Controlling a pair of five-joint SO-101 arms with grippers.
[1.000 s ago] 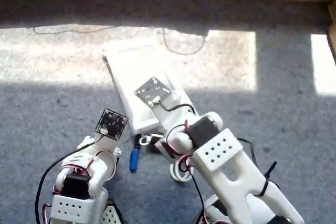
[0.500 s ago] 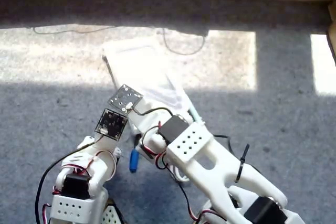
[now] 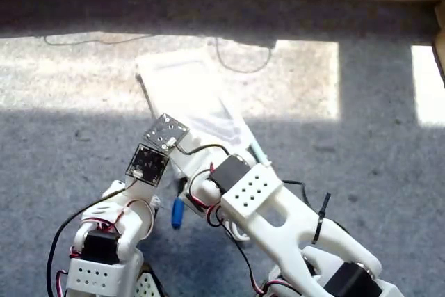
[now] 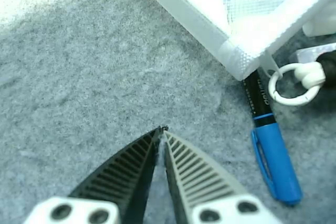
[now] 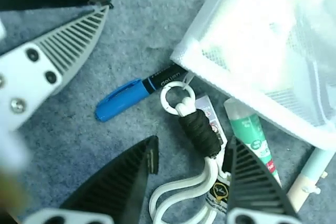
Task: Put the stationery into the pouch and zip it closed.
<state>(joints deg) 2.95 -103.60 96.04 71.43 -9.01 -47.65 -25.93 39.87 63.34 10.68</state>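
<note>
So the white mesh pouch was lying flat on the grey carpet, and the stationery I could make out was outside it, bunched up around its near corner. The blue-capped marker lay with its black end right up against that corner, and a green-and-white tube and a pale pen sat just beside the pouch's edge. The right claw was spread wide over a black knotted cord that ran from a white ring at the pouch corner to some white loops, one finger on each side of it, couldn't tell if either touched it. The left claw was clenched tight on nothing, hovering over bare carpet near the marker
</note>
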